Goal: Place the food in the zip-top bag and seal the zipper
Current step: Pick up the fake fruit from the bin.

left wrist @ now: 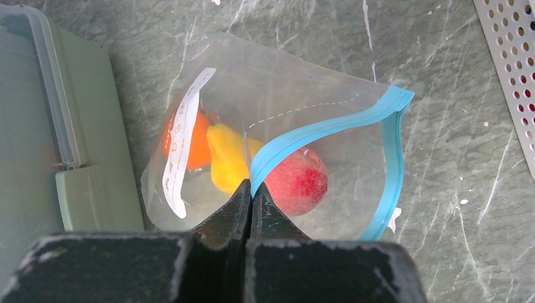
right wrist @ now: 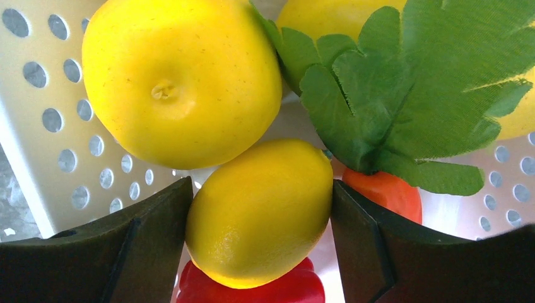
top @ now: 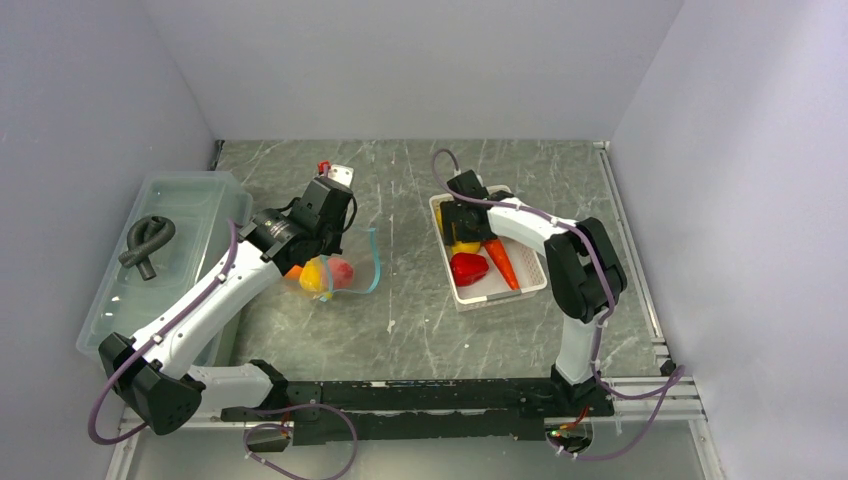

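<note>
Seen from above, the zip-top bag (top: 335, 272) lies on the counter (top: 420, 330) beside the lidded bin (top: 190, 200), its mouth turned toward the white basket (top: 500, 296). At the left wrist, the left gripper (left wrist: 251, 187) has its fingers closed on the teal zipper (left wrist: 328, 128) (the stiffest part of a thin, floppy, slippery bag, so a sound hold); the mouth gapes rightward, with some food (left wrist: 227, 164) inside. At the right wrist, the right gripper (right wrist: 262, 186) has its fingers spread wide either side of a lemon (right wrist: 258, 214) in the basket, at a slant to its length, its long axis running between them. It looks light, hard and smooth, so probably prone to slipping.
</note>
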